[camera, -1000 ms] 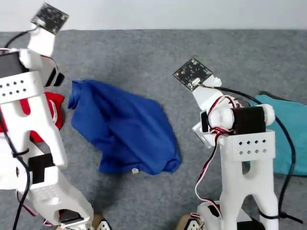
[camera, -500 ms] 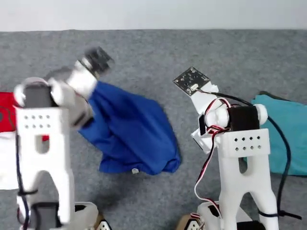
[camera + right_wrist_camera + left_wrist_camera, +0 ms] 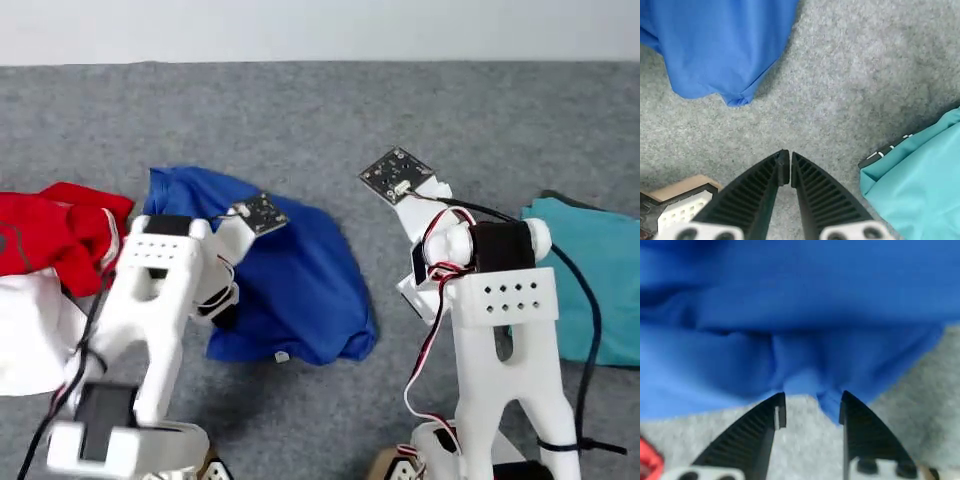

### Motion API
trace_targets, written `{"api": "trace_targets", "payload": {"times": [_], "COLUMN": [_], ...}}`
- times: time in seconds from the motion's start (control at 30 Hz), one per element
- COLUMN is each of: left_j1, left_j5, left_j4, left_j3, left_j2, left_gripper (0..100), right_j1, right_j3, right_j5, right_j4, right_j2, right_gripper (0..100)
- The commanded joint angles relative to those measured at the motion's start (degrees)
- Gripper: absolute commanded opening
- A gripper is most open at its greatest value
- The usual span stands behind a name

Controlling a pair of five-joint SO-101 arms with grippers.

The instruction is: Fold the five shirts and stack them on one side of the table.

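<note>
A crumpled blue shirt (image 3: pixel 300 270) lies in the middle of the grey table. The left arm (image 3: pixel 170 280) leans over its left part. In the left wrist view my left gripper (image 3: pixel 812 404) is open just above the cloth, and a fold of the blue shirt's (image 3: pixel 800 315) edge sits between the fingers. The right arm (image 3: pixel 480 270) stands to the right of the shirt. My right gripper (image 3: pixel 788 156) is shut and holds nothing over bare carpet, with a corner of the blue shirt (image 3: pixel 715 45) ahead of it.
A red shirt (image 3: pixel 60 225) lies bunched at the left edge with a white shirt (image 3: pixel 30 330) just below it. A teal shirt (image 3: pixel 600 285) lies at the right edge, and in the right wrist view the teal shirt (image 3: pixel 920 185) is beside the gripper. Grey carpet (image 3: pixel 330 110) stretches behind.
The left arm has swung from the far left edge over onto the blue shirt, uncovering the red and white shirts. The right arm has barely shifted.
</note>
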Motion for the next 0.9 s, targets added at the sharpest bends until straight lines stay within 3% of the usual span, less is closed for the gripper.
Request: {"api": "trace_targets", "payload": {"times": [0.0, 0.07, 0.37, 0.7, 0.87], "left_j1": [0.00, -0.88, -9.67, -14.86, -14.95], "left_j5": [-0.53, -0.53, 0.09, 2.46, 3.08], "left_j4": [-4.75, -4.13, 10.02, -4.22, 0.00], "left_j3": [-1.54, -4.70, -35.30, -41.36, -46.29], "left_j2": [4.40, 5.36, 6.15, 14.33, 18.20], "left_gripper": [10, 1, 0, 1, 15], "right_j1": [0.48, 0.48, 0.48, 0.48, 0.48], "right_j3": [-0.18, -0.18, -0.18, 1.85, 4.22], "right_j5": [-0.62, -0.62, -0.53, -0.35, -0.53], "right_j4": [-0.84, -0.84, -0.92, -3.12, -3.21], "right_j2": [-0.75, -0.92, -0.48, -0.48, -1.01], "right_gripper": [1.5, 1.5, 1.5, 1.5, 1.5]}}
